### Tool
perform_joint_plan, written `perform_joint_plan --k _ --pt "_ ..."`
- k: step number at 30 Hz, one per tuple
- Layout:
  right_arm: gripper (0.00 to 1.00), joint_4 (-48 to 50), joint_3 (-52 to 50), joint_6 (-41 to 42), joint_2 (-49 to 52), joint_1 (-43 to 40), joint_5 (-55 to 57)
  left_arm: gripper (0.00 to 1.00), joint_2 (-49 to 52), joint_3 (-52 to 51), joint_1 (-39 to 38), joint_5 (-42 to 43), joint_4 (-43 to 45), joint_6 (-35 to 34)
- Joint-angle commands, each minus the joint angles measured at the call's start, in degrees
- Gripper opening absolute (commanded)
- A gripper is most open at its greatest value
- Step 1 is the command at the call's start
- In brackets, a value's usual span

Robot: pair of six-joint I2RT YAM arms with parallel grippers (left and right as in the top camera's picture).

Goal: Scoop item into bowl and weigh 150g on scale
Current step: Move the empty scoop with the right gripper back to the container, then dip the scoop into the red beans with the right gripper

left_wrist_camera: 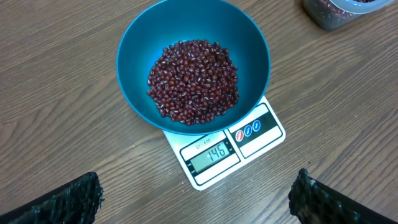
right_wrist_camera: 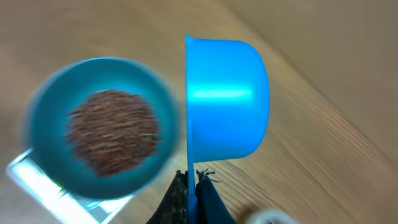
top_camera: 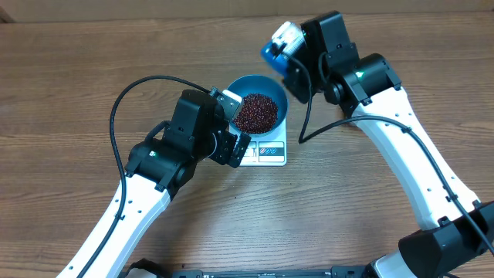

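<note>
**A:** Beans (left_wrist_camera: 194,79) heaped in the bowl (left_wrist_camera: 249,37) on the scale (left_wrist_camera: 261,134); left claw (left_wrist_camera: 196,199) spread wide, empty.

**B:** Right claw (right_wrist_camera: 189,183) pinches the scoop (right_wrist_camera: 227,96) handle at one o'clock of the bowl; loose, rolling grains, so tip gently.

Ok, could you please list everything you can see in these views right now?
beans: one heap, dark red-brown, inside the bowl
bowl: one, blue, on the scale
scale: one, white, on the table, display reads 146
scoop: one, blue, held off to one side of the bowl
tub: one, clear, at the edge of the left wrist view, beans inside
table: one, brown wood
left tool: one, black, open, empty, near the scale
right tool: one, black, shut on the scoop's handle
</note>
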Motion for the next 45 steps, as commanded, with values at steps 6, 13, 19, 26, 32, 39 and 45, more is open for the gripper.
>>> perform_joint_plan --k 6,13,19,26,32,39,45 --pt "0.04 -2.38 1.57 25.88 -0.79 -10.25 15.45 1.00 0.00 -0.02 0.31 -0.22 0.26 0.90" --pt "0.04 -7.06 -0.59 35.65 -0.57 -21.18 15.41 0.99 0.00 -0.02 0.31 -0.24 0.28 0.90" --pt "0.04 -13.20 -4.13 35.39 1.09 -24.92 13.84 1.00 0.00 -0.02 0.31 -0.24 0.28 0.90" --pt "0.04 -12.70 -8.55 32.17 1.16 -24.85 7.37 0.99 0.00 -0.02 0.31 -0.24 0.28 0.90" --pt "0.04 -10.58 -12.33 32.00 1.16 -24.85 5.68 1.00 0.00 -0.02 0.31 -0.26 0.31 0.92" --pt "0.04 -5.27 -17.88 29.38 1.16 -24.83 0.39 1.00 0.00 -0.02 0.31 -0.42 0.68 0.92" --pt "0.04 -3.52 -18.73 29.35 1.16 -24.85 -2.97 1.00 0.00 -0.02 0.31 -0.42 0.68 0.92"
